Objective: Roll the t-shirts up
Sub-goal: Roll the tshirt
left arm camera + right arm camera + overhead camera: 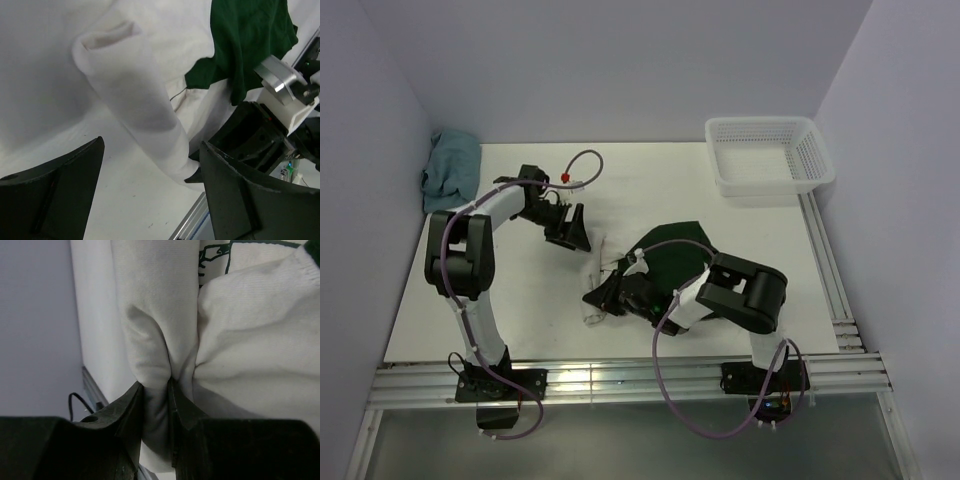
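from above, a cream-white t-shirt (591, 280) with a dark green sleeve (680, 255) lies mid-tabletop (790, 240), its pale cloth drawn into a narrow roll running from near to far. the left gripper (570, 228) hangs at the roll's far end and the right gripper (605, 295) sits low at its near end. a white mesh basket (760, 186) stands at the far right corner, its perforated floor and walls in plain view, and a teal cloth (452, 168) is bunched at the far left corner. in the left wrist view the left gripper (150, 192) has its fingers (55, 190) wide apart, touching nothing, with the t-shirt (135, 100) roll just beyond them. in the right wrist view the right gripper (157, 400) has its fingers (125, 412) pinched together on a fold of the t-shirt (250, 340), a dark print (215, 255) showing at the top.
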You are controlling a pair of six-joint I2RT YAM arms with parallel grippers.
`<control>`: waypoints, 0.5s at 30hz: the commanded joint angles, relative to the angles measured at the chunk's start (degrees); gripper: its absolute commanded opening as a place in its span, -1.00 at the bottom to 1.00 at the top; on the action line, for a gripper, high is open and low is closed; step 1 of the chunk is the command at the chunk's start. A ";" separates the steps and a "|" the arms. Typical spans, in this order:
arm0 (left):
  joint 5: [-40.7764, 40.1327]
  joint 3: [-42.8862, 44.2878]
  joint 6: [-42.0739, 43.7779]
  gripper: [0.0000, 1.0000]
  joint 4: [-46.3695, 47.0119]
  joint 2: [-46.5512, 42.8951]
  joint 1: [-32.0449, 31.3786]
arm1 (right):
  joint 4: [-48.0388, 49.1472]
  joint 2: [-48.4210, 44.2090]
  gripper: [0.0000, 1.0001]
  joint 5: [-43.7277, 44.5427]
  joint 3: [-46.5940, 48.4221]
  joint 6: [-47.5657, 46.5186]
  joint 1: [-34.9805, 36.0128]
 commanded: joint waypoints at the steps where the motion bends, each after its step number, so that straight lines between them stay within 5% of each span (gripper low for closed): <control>1: 5.39 -3.03 1.83 0.64 5.09 -1.07 -0.32 | 12.06 3.80 -0.64 -4.89 -1.24 3.59 -0.86; 10: -3.11 -6.37 -6.78 0.56 15.37 1.83 -1.99 | 20.43 7.24 -0.65 -6.57 -2.56 5.71 -1.66; 14: -12.23 -4.62 -10.04 0.00 14.77 1.92 -3.39 | 17.28 5.06 -0.58 -5.78 -3.44 5.54 -1.57; 15: -14.80 -4.53 -12.48 -0.30 14.51 1.14 -4.35 | 14.74 4.00 -0.55 -5.08 -3.35 5.27 -1.39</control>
